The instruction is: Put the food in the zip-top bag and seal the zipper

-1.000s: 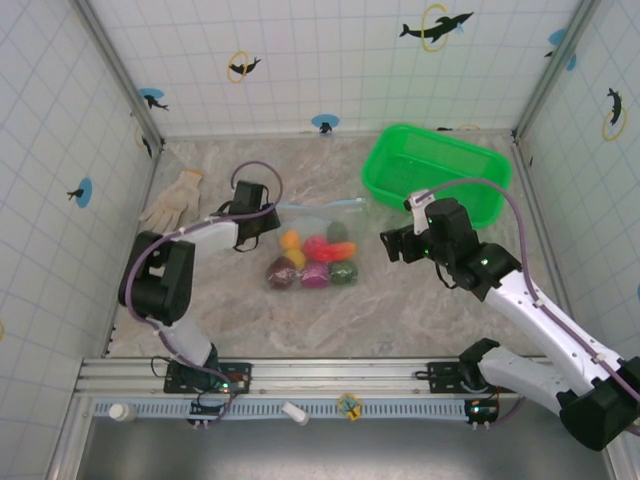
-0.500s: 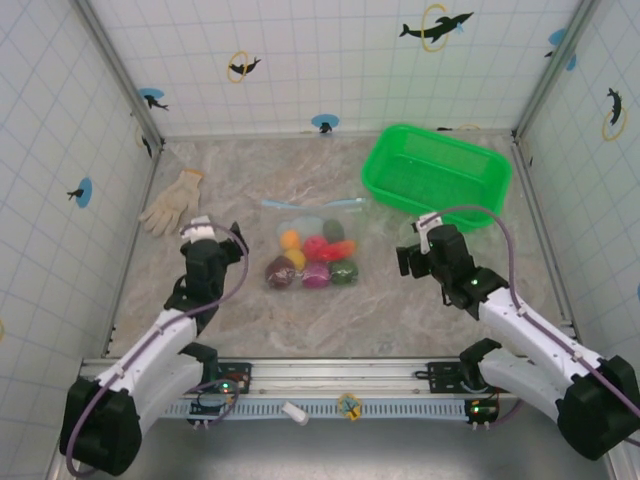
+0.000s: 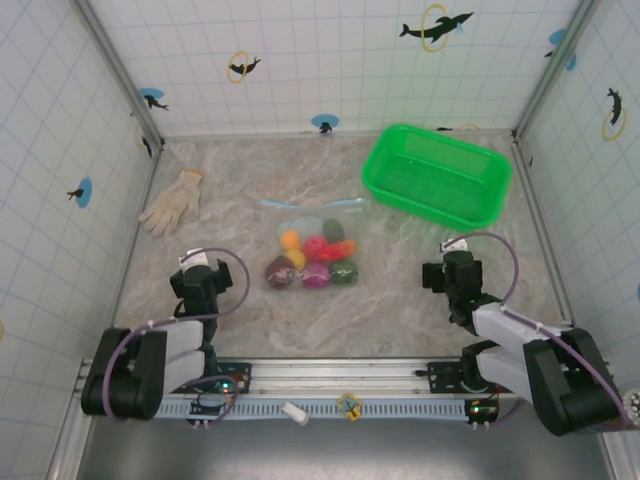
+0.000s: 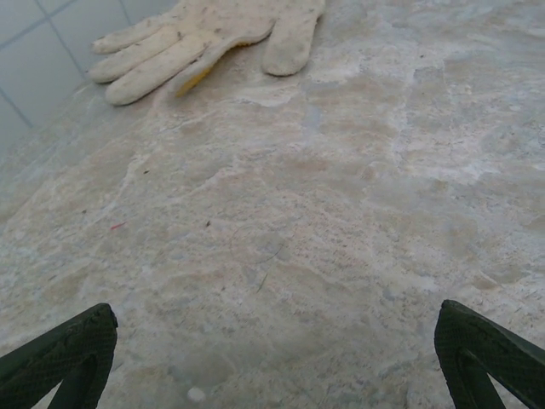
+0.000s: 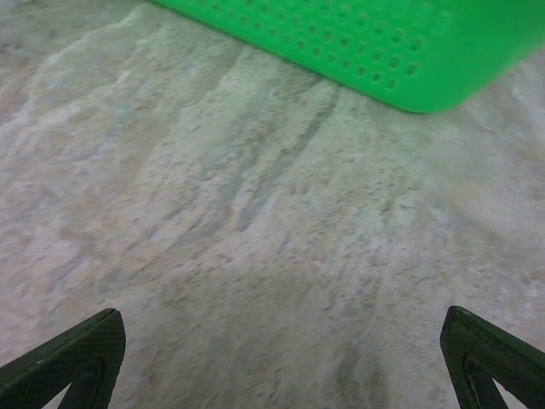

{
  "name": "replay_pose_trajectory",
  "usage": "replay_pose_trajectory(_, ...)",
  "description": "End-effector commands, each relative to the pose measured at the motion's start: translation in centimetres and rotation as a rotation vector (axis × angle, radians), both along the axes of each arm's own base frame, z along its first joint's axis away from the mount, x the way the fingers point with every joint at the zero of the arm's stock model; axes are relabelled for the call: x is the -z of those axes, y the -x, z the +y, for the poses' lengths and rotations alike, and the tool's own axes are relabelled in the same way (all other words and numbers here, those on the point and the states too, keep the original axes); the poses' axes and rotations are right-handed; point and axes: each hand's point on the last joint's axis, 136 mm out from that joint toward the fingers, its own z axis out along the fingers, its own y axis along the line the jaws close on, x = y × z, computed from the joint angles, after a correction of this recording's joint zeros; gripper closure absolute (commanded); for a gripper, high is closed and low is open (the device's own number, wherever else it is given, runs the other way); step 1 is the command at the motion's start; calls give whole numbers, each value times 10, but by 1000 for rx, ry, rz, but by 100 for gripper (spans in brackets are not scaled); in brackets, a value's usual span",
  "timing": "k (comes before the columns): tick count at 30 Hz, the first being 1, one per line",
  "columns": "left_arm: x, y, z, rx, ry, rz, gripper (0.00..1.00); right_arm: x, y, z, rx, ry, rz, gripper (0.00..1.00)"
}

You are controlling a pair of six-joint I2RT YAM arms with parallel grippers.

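Note:
The clear zip-top bag (image 3: 312,222) lies flat mid-table with several toy food pieces (image 3: 316,259) inside, in maroon, pink, green, red and orange. Its pale-blue zipper (image 3: 310,203) runs along the far edge. My left gripper (image 3: 203,274) sits low on the table, to the left of the bag and apart from it. Over bare marble, its fingertips (image 4: 60,354) stand wide apart, so the left gripper (image 4: 281,358) is open. My right gripper (image 3: 451,268) rests low to the right of the bag. The right gripper (image 5: 281,358) is open too, nothing between its fingers.
A green mesh basket (image 3: 437,174) stands at the back right, its wall (image 5: 383,43) ahead of the right gripper. A white glove (image 3: 173,200) lies at the back left, also ahead of the left gripper (image 4: 204,38). Tiled walls enclose the table.
Both arms have pulled back from the bag toward their bases and folded low. The left gripper left the bag's left edge and opened wide. The bag with the food stays put.

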Motion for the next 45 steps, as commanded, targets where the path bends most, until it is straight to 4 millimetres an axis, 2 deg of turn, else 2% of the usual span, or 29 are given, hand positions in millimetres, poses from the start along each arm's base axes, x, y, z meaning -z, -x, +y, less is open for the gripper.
replay_pose_trajectory(1, -35, -16, -6, 51, -15, -197, 2, -19, -20, -11, 45, -33, -133, 2)
replay_pose_trajectory(2, -39, -21, -4, 44, -29, -215, 2, -17, -22, -15, 57, -40, -141, 2)
replay_pose_trajectory(5, -31, -25, 5, -1, -8, -203, 2, -11, -22, -33, 121, -59, -176, 2)
replay_pose_trajectory(7, -29, -16, 2, 31, 22, -225, 2, -11, -21, -41, 141, -96, -214, 2)
replay_pose_trajectory(8, -39, -16, -1, 54, 20, -275, 2, -15, -22, -46, 160, -118, -250, 2)
replay_pose_trajectory(9, -40, -17, -6, 87, 24, -280, 2, -19, -23, -51, 178, -134, -275, 2)
replay_pose_trajectory(10, -30, -22, -13, 130, 32, -226, 2, -27, -24, -55, 187, -142, -328, 2)
replay_pose_trajectory(11, -21, -28, -19, 173, 51, -177, 2, -31, -26, -55, 182, -188, -360, 2)
replay_pose_trajectory(13, -19, -31, -16, 171, 93, -173, 2, -26, -22, -52, 162, -206, -360, 2)
replay_pose_trajectory(14, -16, -31, -16, 173, 99, -159, 2, -24, -20, -39, 82, -211, -357, 2)
replay_pose_trajectory(15, -18, -31, -16, 172, 100, -167, 2, -35, -19, -33, 40, -200, -418, 2)
replay_pose_trajectory(16, -17, -32, -16, 172, 100, -165, 2, -37, -22, -22, -27, -204, -421, 2)
replay_pose_trajectory(17, -17, -32, -16, 172, 99, -164, 2, -26, -28, -16, -51, -193, -358, 2)
replay_pose_trajectory(18, -18, -32, -16, 173, 100, -167, 2, -16, -30, -19, -34, -189, -301, 2)
replay_pose_trajectory(20, -17, -32, -16, 171, 100, -164, 2, -23, -30, -27, 13, -204, -349, 2)
replay_pose_trajectory(22, -16, -31, -15, 171, 102, -161, 2, -17, -32, -28, 26, -193, -311, 1)
replay_pose_trajectory(24, -17, -32, -16, 175, 103, -162, 2, -20, -30, -31, 43, -163, -335, 1)
replay_pose_trajectory(45, -18, -31, -15, 168, 98, -165, 2, -18, -31, -31, 48, -172, -322, 1)
